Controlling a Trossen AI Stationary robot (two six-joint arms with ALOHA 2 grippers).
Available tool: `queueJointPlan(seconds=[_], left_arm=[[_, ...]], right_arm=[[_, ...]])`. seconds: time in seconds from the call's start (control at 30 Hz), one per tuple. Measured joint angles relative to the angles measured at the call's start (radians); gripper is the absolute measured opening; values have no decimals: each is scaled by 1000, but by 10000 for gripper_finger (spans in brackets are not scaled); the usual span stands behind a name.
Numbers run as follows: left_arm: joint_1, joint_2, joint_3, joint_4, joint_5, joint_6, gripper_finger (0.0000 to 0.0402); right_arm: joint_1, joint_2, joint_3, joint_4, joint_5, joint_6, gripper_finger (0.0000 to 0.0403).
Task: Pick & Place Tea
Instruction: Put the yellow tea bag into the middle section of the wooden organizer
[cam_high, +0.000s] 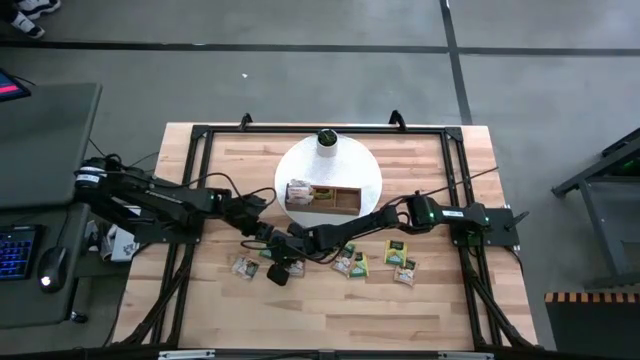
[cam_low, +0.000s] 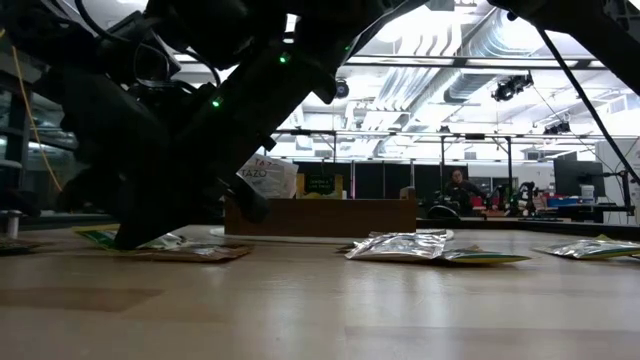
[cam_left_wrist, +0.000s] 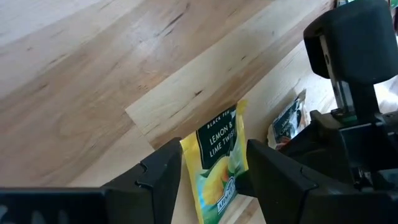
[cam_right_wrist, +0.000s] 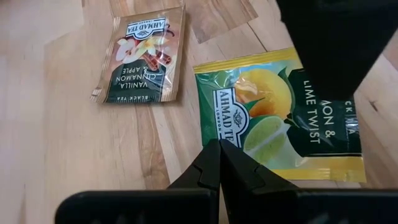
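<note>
Flat green-and-yellow foil lemon-lime tea sachet (cam_left_wrist: 217, 158) — lying on the pale wooden bench (cam_high: 330, 320), near centre-left, between the left hand's (cam_left_wrist: 211, 174) spread fingers. Right hand (cam_right_wrist: 219, 163) — pinched shut, just beside it.

1. Left arm reaches in from the table's left, left gripper (cam_high: 281, 268) low over the table, fingers apart.
2. Right arm stretches leftward, right gripper (cam_high: 296, 243) beside the left one, fingers pressed together.
</note>
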Motion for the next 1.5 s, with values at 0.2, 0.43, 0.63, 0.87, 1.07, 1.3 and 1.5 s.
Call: queueJointPlan(seconds=[0.2, 0.43, 0.63, 0.87, 1.07, 1.3, 1.5], left_arm=[[0, 0, 0, 0, -3, 2, 151], [0, 0, -1, -1, -4, 26, 38], [0, 0, -1, -1, -3, 54, 4], [0, 0, -1, -2, -3, 57, 1], [0, 0, -1, -10, 1, 59, 0], [0, -1, -2, -28, -4, 70, 0], [0, -1, -2, -23, -7, 74, 0]], right_arm=[[0, 0, 0, 0, 0, -1, 0], [0, 0, 0, 0, -3, -2, 0], [0, 0, 0, 1, -7, -2, 0], [0, -1, 0, 8, -19, 0, 0], [0, -27, -4, -6, -27, -12, 1], [2, -102, -4, -46, -4, -60, 1], [2, -204, -4, -78, 4, -76, 1]])
